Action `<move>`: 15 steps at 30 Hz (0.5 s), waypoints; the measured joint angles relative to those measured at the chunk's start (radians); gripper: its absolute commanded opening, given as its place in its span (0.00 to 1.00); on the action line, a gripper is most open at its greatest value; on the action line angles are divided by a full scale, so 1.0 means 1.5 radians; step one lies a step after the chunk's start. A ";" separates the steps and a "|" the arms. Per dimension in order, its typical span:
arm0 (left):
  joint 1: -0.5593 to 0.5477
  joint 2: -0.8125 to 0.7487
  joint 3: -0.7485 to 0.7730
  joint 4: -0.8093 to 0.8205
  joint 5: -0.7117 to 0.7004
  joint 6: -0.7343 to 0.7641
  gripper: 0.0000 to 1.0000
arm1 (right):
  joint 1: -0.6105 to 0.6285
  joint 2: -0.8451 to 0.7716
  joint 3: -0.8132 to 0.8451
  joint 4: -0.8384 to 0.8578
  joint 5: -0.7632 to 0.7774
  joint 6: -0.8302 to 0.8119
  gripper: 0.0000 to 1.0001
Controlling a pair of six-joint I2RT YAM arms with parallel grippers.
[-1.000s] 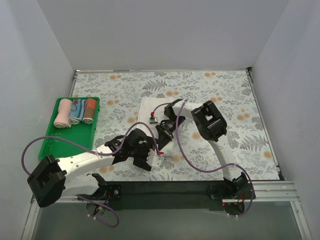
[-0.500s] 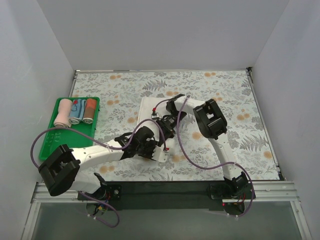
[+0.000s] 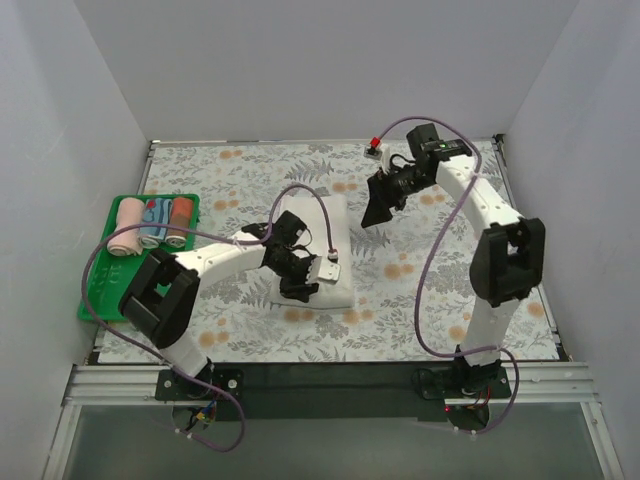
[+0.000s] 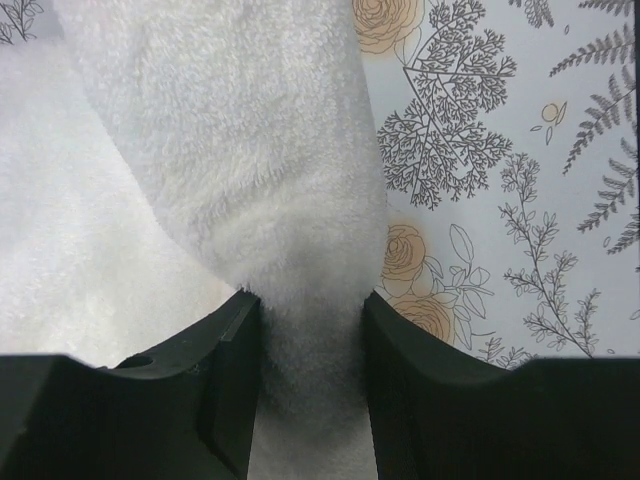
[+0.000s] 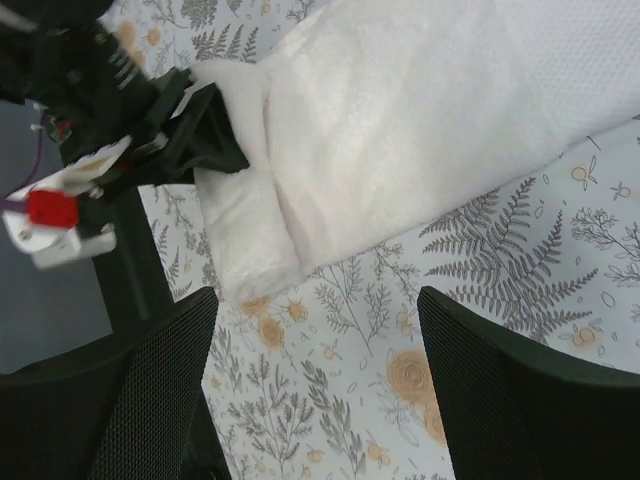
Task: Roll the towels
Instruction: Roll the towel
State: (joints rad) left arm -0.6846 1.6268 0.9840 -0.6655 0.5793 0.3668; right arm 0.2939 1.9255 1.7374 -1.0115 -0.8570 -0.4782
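The long cream-white towel (image 3: 335,228) lies mid-table, and its near end is rolled into a thick fold (image 5: 245,235). My left gripper (image 3: 302,283) is shut on that end: in the left wrist view the terry cloth (image 4: 250,150) is pinched between both black fingers (image 4: 225,375). My right gripper (image 3: 379,208) hangs open above the table, behind and to the right of the towel, holding nothing. In its own view the towel (image 5: 400,120) lies beyond its mesh pads (image 5: 520,385). A pink rolled towel (image 3: 125,227) lies in the tray.
The green tray (image 3: 120,285) stands at the left edge, and a blue roll (image 3: 152,222) and an orange roll (image 3: 180,220) lie beside the pink one. Floral tablecloth (image 3: 440,280) covers the table, with white walls on three sides. Purple cables loop off both arms.
My right gripper opened, let go of the towel and swung up toward the back right. My left gripper closed on the towel's near end and stayed roughly in place.
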 measured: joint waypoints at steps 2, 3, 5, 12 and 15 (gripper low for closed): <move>0.023 0.039 0.036 -0.040 0.040 0.006 0.03 | -0.003 -0.073 -0.040 0.021 0.008 -0.009 0.73; 0.031 0.059 0.056 -0.060 0.058 0.009 0.04 | 0.000 -0.108 -0.063 0.031 0.011 -0.017 0.72; 0.051 0.104 0.095 -0.101 0.094 0.016 0.06 | 0.012 -0.167 -0.108 0.044 0.019 -0.034 0.71; 0.114 0.243 0.202 -0.227 0.220 0.038 0.11 | 0.179 -0.284 -0.280 0.136 0.169 -0.074 0.73; 0.131 0.286 0.242 -0.273 0.256 0.042 0.12 | 0.283 -0.300 -0.342 0.201 0.255 -0.082 0.80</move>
State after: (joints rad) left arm -0.4877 2.0556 1.3464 -1.0756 0.9630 0.4301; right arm 0.7181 1.4757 1.2247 -0.7105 -0.4740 -0.6014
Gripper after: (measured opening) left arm 0.360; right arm 0.759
